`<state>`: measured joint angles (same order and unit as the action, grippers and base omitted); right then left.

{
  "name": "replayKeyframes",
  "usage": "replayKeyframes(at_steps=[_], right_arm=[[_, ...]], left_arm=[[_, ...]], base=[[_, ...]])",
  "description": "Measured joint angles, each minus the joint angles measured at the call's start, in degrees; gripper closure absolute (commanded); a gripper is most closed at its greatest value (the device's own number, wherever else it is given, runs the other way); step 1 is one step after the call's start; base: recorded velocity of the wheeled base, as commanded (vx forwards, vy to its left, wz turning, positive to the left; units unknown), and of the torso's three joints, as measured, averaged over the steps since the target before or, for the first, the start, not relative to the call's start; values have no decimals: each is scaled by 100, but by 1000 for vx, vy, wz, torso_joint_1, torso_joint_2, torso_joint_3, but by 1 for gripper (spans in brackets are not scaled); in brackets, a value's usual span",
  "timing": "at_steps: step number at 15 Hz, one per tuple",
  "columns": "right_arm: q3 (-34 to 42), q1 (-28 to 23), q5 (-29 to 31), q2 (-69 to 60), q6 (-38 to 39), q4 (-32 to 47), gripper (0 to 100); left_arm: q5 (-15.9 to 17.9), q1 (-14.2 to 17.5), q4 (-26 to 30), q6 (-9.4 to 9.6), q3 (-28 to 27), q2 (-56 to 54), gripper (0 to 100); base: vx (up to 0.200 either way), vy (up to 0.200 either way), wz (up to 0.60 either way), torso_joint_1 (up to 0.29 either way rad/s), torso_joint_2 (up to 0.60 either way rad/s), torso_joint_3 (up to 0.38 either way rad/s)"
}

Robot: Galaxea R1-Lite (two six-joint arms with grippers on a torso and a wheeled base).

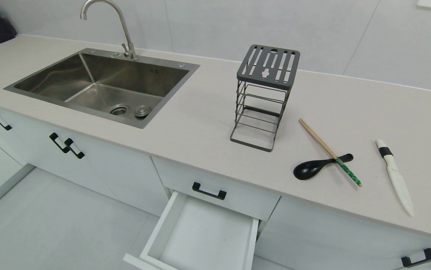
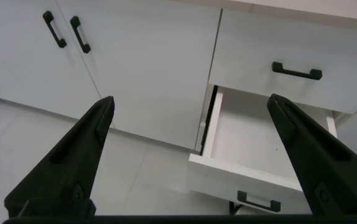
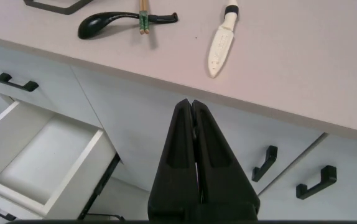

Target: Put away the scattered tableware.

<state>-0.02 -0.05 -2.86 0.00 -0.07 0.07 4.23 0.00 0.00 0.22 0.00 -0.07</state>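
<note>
**Tableware loose beside rack**

Black spoon (image 1: 313, 167), 2 green-tipped wooden chopsticks (image 1: 328, 150) across its handle, and white knife (image 1: 395, 178) lie on the beige countertop (image 1: 200, 123) beside the dark wire rack (image 1: 264, 97). White drawer (image 1: 200, 232) below stands pulled out. Left gripper (image 2: 190, 99) gapes wide, right gripper (image 3: 192, 102) is pinched closed; neither holds anything.

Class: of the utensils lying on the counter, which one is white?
The knife, lying apart at the right; the spoon is black, the chopsticks wooden.

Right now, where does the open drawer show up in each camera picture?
Head view: open drawer at the bottom centre, below the counter.
Left wrist view: open drawer between the wide-open jaws.
Right wrist view: open drawer beside the shut jaws, lower than the spoon.
Shared landmark: black handle on the closed drawer above it.
</note>
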Motion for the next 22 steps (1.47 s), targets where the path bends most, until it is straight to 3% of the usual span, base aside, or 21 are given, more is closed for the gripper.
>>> replayKeyframes(at_steps=[2, 3, 16, 18, 19, 22], right_arm=[[0, -5, -2, 0, 7, 9, 100], [0, -5, 0, 0, 7, 6, 0], [-5, -6, -20, 0, 21, 2, 0], [-2, -5, -20, 0, -20, -573, 0], [-2, -5, -61, 0, -112, -944, 0], [-16, 0, -646, 10, -140, -852, 0]], left_arm=[[0, 0, 0, 2, 0, 0, 0], [0, 0, 0, 2, 0, 0, 0], [-35, 0, 0, 32, 0, 0, 0], [-35, 0, 0, 22, 0, 0, 0], [-38, 0, 0, 22, 0, 0, 0], [-35, 0, 0, 22, 0, 0, 0]], base=[[0, 0, 0, 0, 0, 0], [0, 0, 0, 0, 0, 0], [0, 0, 0, 0, 0, 0], [0, 0, 0, 0, 0, 0], [0, 0, 0, 0, 0, 0], [0, 0, 0, 0, 0, 0]])
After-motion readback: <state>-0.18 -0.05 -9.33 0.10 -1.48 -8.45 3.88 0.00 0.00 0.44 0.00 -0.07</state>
